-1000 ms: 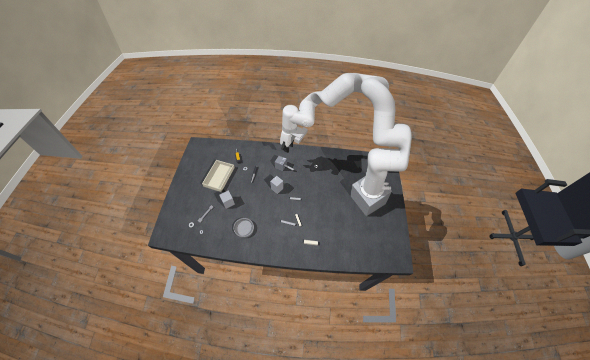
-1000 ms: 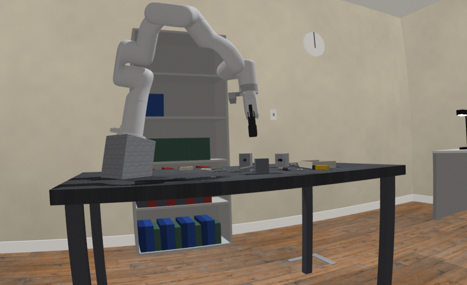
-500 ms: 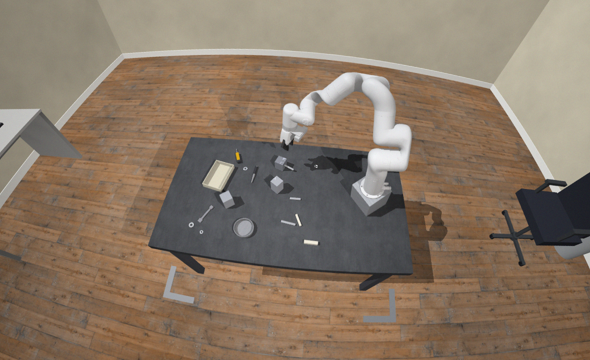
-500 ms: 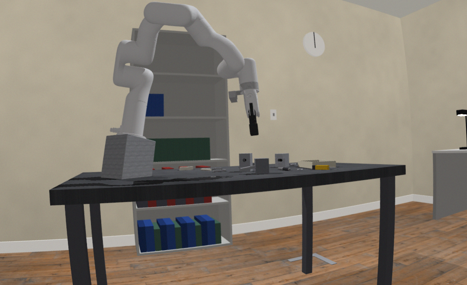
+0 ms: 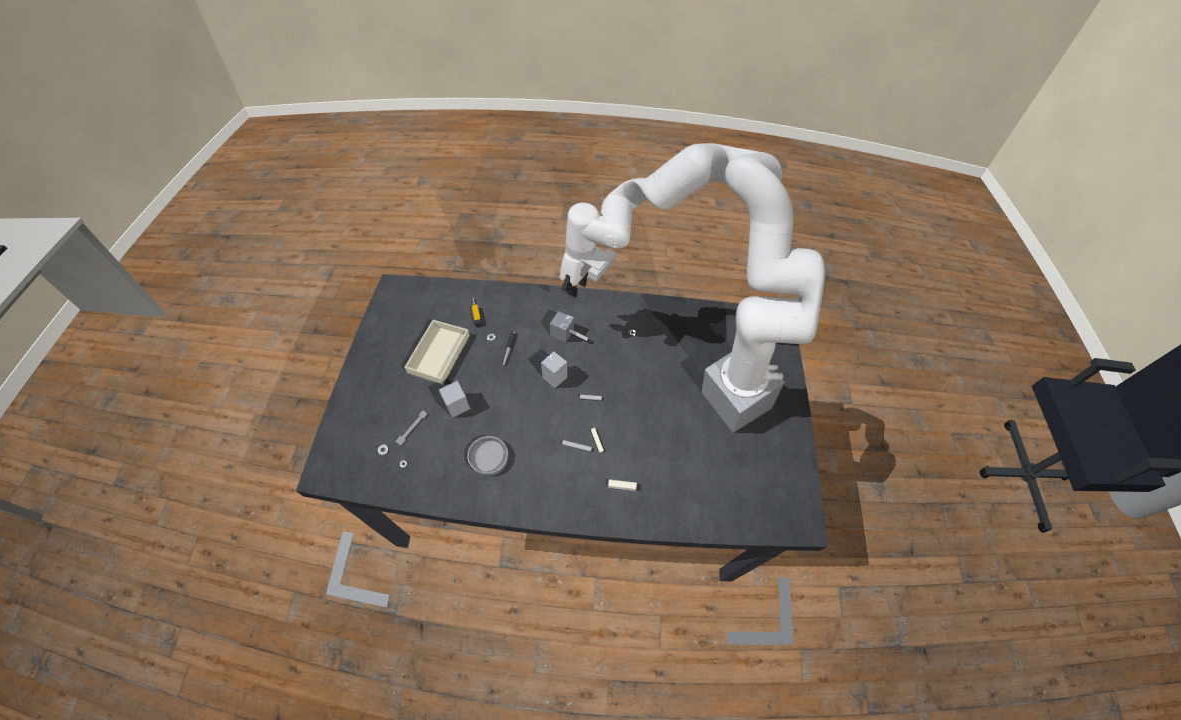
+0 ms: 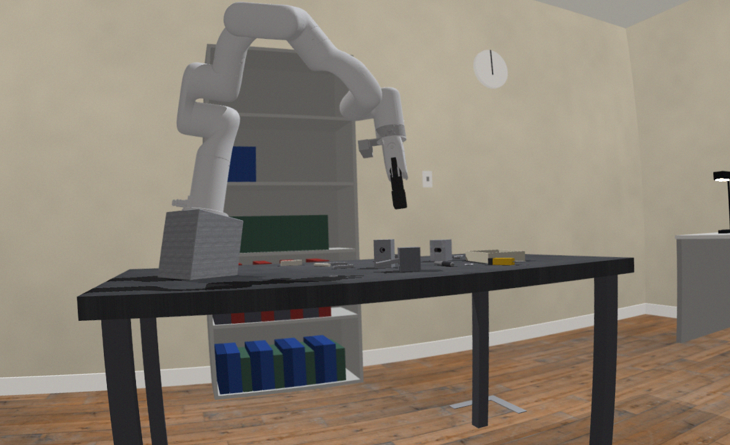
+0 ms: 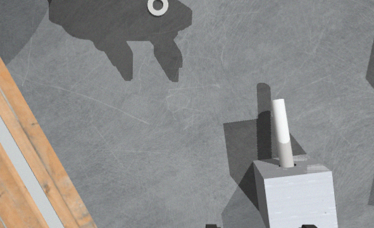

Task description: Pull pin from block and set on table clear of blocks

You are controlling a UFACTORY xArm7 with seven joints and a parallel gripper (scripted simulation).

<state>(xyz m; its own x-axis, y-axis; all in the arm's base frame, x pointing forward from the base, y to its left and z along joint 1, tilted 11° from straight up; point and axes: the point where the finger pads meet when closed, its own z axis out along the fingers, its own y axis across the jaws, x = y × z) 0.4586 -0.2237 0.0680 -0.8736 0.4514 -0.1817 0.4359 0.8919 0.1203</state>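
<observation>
The pin's block (image 5: 561, 324) is a small grey cube near the back of the dark table. The pale pin (image 5: 579, 334) sticks out of its side, lying level. In the wrist view the pin (image 7: 281, 133) juts from the hole in the block (image 7: 295, 193) at the lower right. My gripper (image 5: 573, 286) hangs well above the table by the back edge, behind the block. It also shows in the side view (image 6: 398, 199), high over the blocks. Its fingers stand partly open with nothing between them. Only the fingertips show at the bottom of the wrist view.
Two more grey blocks (image 5: 554, 367) (image 5: 455, 398) stand left of centre. A beige tray (image 5: 437, 350), a round dish (image 5: 487, 454), and loose bolts, washers and wood pieces lie around. A washer (image 7: 157, 6) lies in my shadow. The table's edge (image 7: 16, 152) is close on the left.
</observation>
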